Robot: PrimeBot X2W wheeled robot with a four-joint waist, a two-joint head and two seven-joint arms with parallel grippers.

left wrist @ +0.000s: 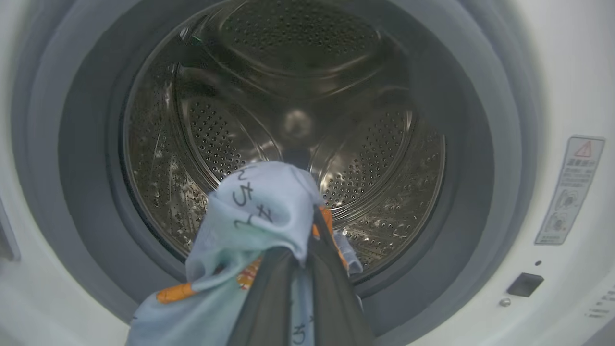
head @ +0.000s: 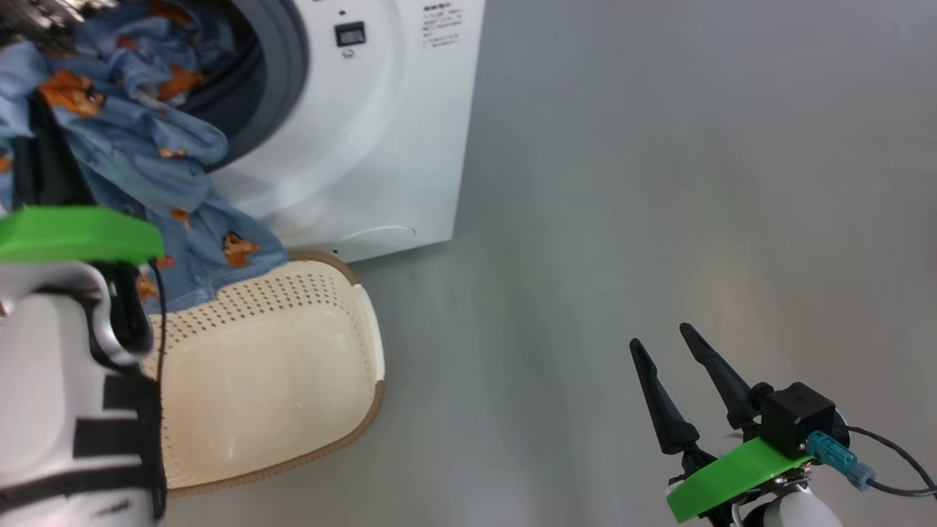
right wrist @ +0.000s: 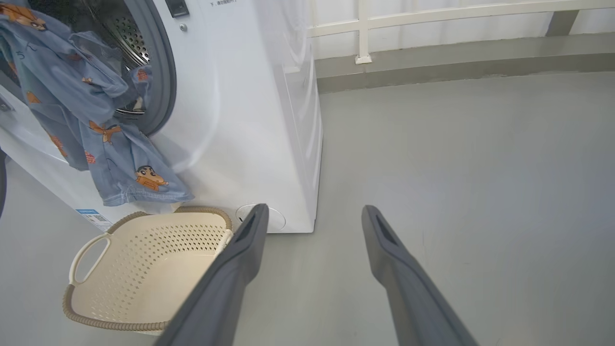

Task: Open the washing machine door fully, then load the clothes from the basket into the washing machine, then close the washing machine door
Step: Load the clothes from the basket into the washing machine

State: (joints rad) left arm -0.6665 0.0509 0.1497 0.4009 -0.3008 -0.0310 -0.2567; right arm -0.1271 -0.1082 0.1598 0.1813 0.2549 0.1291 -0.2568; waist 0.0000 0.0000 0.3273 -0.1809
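Note:
The washing machine [head: 381, 124] stands with its drum [left wrist: 298, 110] uncovered. My left gripper [left wrist: 303, 240] is shut on the clothes [left wrist: 259, 206], right in front of the drum mouth. The light blue fabric [head: 139, 139] with orange prints hangs from there down past the grey gasket, and its lower end [right wrist: 139, 178] reaches just above the basket. The basket [head: 293, 380] sits on the floor below the opening, cream and perforated, with nothing inside. My right gripper [head: 659, 335] hovers open over the floor to the right. A dark curved edge [right wrist: 1, 182] may be the washing machine door's rim.
Grey floor [head: 659, 183] spreads to the right of the machine. A white railing [right wrist: 432, 19] and a low grey kerb [right wrist: 456, 62] run along the back. My pale left forearm [head: 58, 395] with its green bracket covers the basket's left side.

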